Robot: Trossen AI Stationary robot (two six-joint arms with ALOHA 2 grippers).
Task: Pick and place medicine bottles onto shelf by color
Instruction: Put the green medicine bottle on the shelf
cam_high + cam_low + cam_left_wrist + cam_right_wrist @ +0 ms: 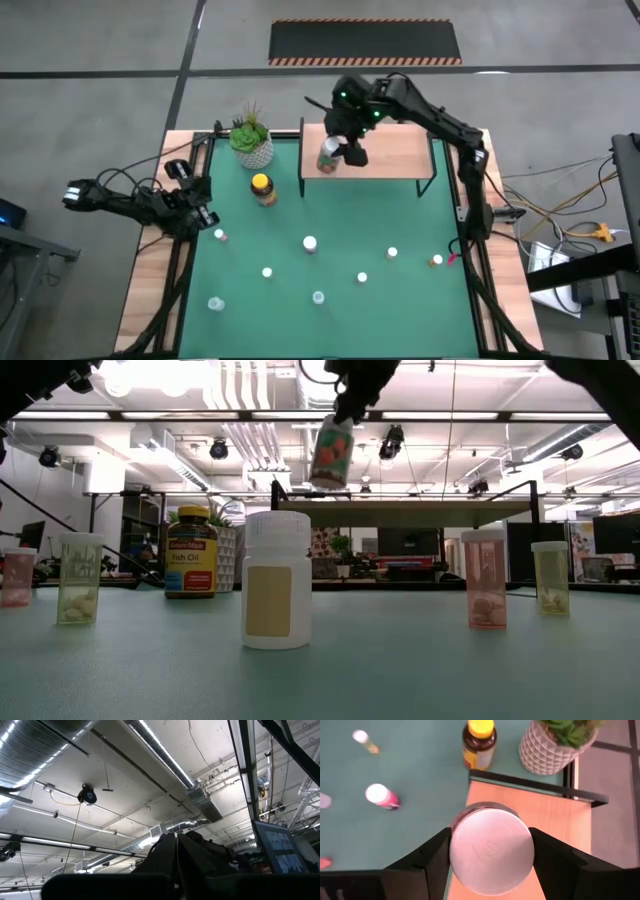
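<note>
Placing step: right gripper point(334, 152) jaws clamp a white-capped bottle point(491, 847) above the shelf point(395, 150) left end; next, lower and release; left gripper point(196, 205) closed at table edge.

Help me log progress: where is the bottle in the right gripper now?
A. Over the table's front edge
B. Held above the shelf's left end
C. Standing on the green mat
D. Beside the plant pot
B: the right gripper clamps the white-capped bottle over the shelf near its left end.
</note>
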